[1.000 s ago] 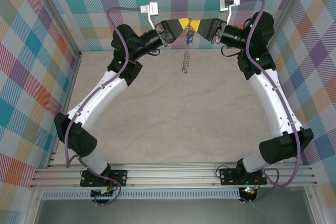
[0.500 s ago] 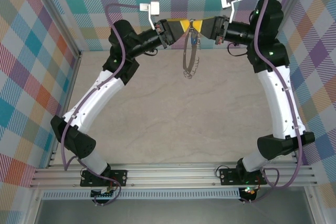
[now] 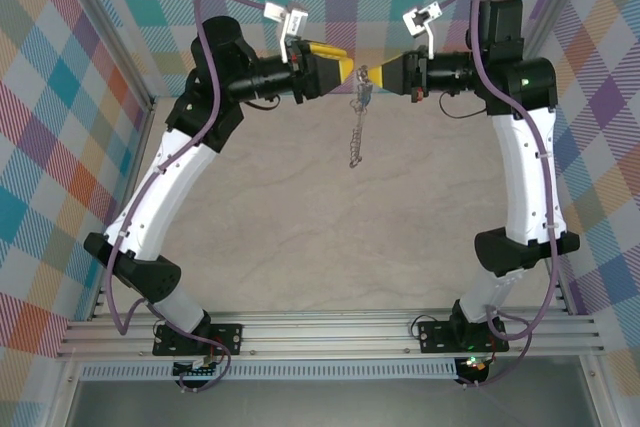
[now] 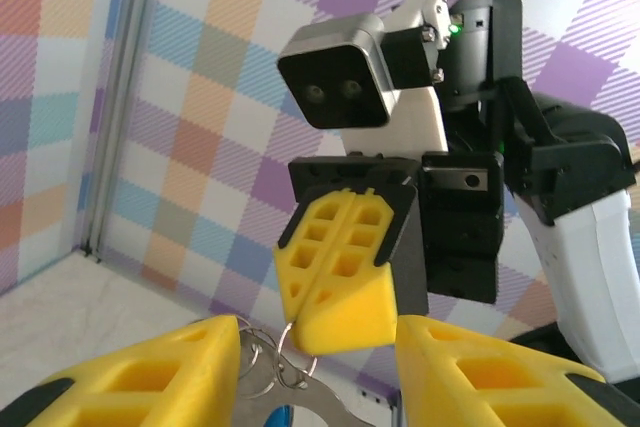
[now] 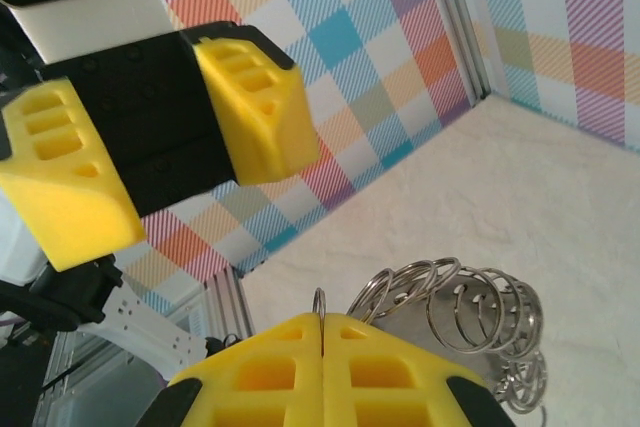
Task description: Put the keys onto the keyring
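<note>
Keyring [image 3: 353, 137] hangs off the table [image 3: 300, 237] near its 12 o'clock end. The ring's top is pinched by the R gripper [image 3: 372, 75], which reaches in from 3 o'clock w/ yellow fingers [image 5: 250, 377] clenched on the thin wire. Small metal loops [image 5: 460, 312] bunch just beside that grip, and the rest of the ring dangles toward 6 o'clock. Blue-headed key [image 3: 362, 94] sits among the loops just below the pinch; whether it is threaded on cannot be told. L gripper [image 3: 345, 64], at 9 o'clock of the ring's top, is near but apart from it. It is released, jaws spread, nothing btwn them.
</note>
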